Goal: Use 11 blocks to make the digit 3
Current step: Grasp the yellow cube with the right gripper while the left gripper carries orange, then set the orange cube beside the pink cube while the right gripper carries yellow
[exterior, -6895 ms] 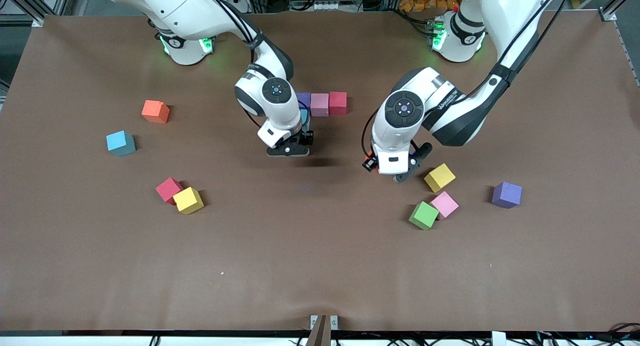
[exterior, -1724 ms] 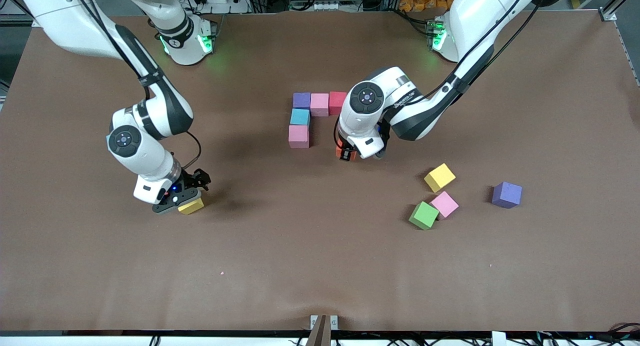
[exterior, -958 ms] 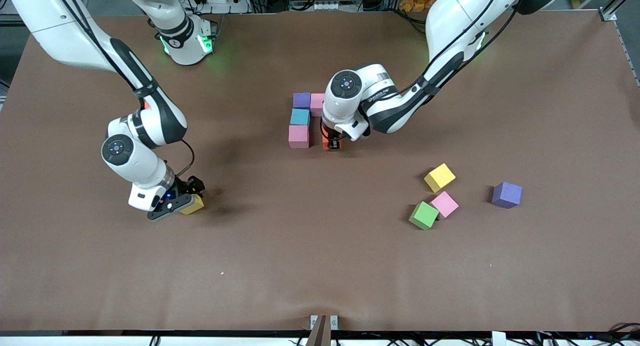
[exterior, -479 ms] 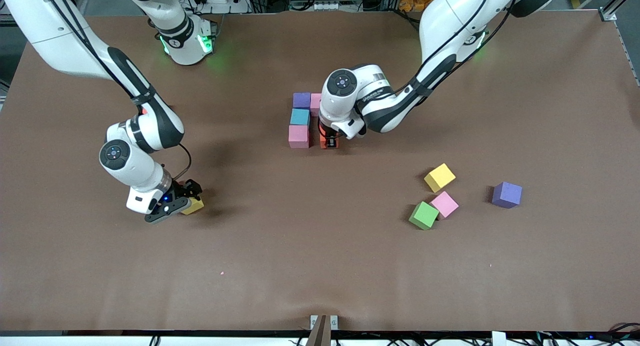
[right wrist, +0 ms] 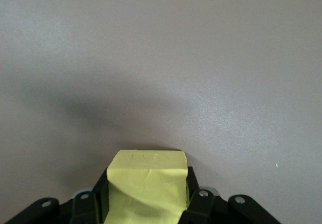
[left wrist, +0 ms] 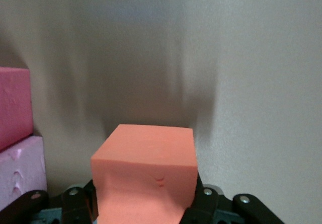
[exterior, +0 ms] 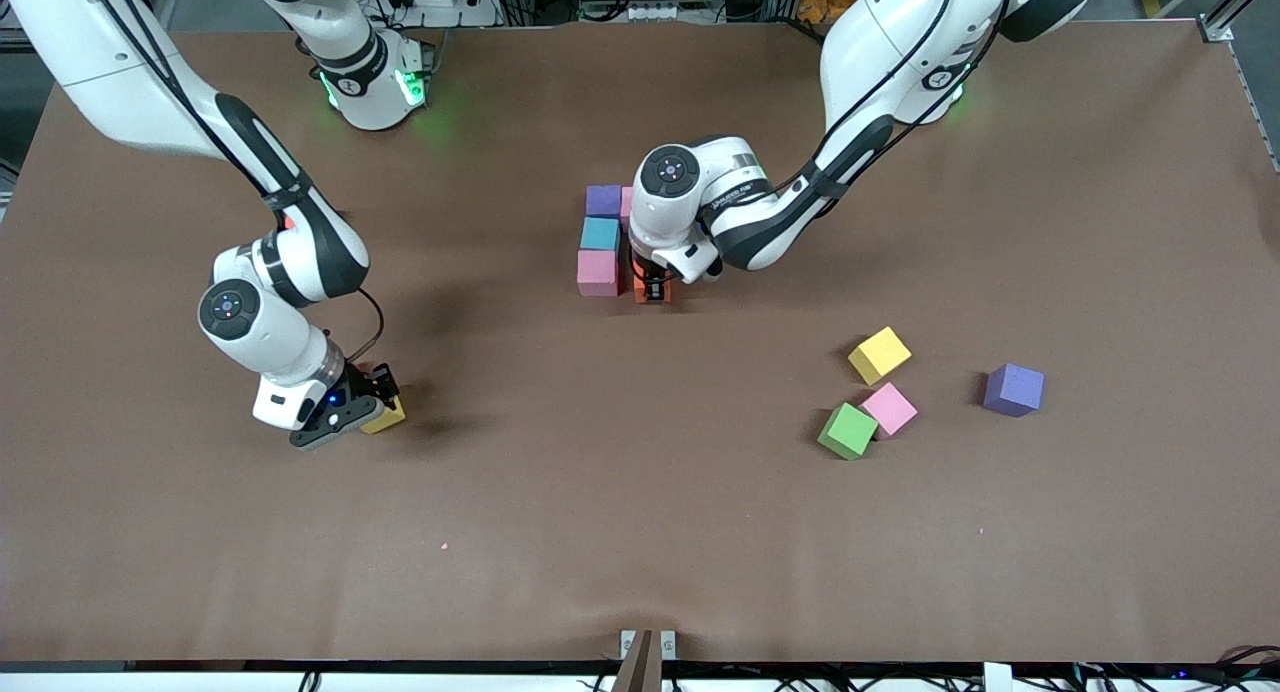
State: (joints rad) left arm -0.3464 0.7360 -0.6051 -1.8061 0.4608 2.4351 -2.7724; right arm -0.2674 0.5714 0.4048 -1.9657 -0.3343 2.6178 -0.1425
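Nearest the front edge of the bench, toward the left arm's end: green block, pink block, yellow block and purple block, all unmoved. Toward the right arm's end, the right gripper has its jaws clamped on a second yellow block, shifted slightly since half a second ago. Mid-bench, the left gripper, jaws clamped on the orange block, has closed in beside the partial digit 3, a small gap still between them.
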